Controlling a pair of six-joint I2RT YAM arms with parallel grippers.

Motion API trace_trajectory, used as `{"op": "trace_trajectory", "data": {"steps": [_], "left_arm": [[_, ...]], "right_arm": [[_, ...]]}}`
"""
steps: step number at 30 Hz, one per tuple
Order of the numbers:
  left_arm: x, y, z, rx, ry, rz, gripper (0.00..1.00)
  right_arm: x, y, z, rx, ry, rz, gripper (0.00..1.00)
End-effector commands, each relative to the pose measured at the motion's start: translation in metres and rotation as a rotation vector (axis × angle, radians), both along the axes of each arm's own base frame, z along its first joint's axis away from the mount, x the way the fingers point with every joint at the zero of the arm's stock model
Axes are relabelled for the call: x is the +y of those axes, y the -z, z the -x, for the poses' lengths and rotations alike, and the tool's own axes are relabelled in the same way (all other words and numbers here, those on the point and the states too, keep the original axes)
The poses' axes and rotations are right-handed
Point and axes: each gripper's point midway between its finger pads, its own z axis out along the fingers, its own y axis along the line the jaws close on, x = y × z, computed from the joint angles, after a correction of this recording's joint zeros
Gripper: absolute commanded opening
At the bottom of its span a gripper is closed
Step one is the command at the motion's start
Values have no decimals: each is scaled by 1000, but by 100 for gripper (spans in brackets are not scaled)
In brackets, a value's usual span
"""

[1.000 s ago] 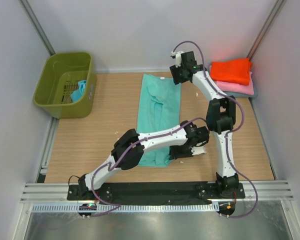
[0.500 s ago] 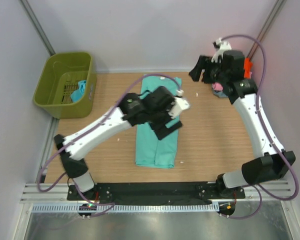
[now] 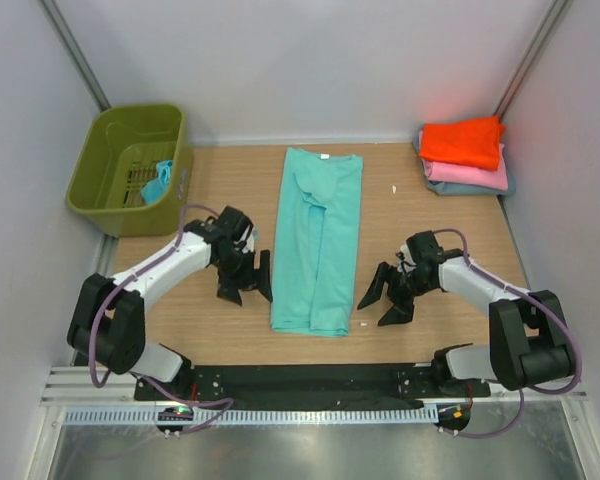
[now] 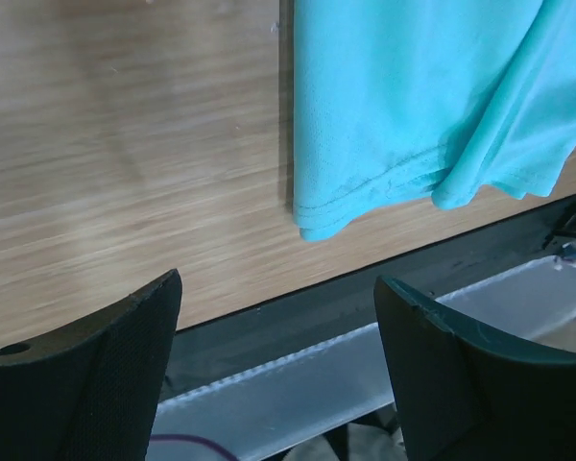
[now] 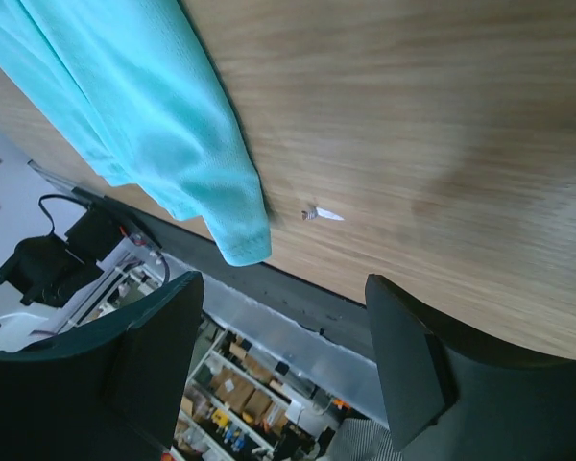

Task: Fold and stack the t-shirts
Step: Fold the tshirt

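Flanking teal t-shirt [image 3: 318,240] side edges: left fingers [image 3: 264,279], right fingers [image 3: 371,293], spread.

The right gripper [image 5: 284,305] hangs over the wooden table [image 5: 422,115], fingers spread wide. A teal t-shirt [image 5: 134,106] lies upper left, a white scrap [image 5: 324,215] just beside its corner.

The place looks like a robotics lab, more exactly a small test cell. A wooden table [image 3: 420,200] is closed in on three sides by plain pale walls [image 3: 310,60], with bare metal posts [image 3: 75,55] in the corners. A white left arm [image 3: 165,265] and right arm [image 3: 480,285] are bolted to a black plate [image 3: 310,383], with purple cables [image 3: 188,218] along them. Past the table edge, the right wrist view shows shelves with boxes [image 5: 235,399].
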Motion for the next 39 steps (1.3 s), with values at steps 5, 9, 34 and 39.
{"op": "trace_trajectory", "data": {"steps": [5, 9, 34, 39], "left_arm": [[-46, 22, -8, 69, -296, 337, 76], [-45, 34, -5, 106, -335, 317, 74], [-28, 71, 22, 226, -381, 211, 48], [-34, 71, 24, 240, -377, 233, 41]], "right_arm": [[36, -8, 0, 2, -2, -143, 73], [47, 4, 9, 24, -22, -154, 72], [61, 24, 14, 34, -61, -124, 52], [67, 25, 18, 36, -95, -133, 48]]}}
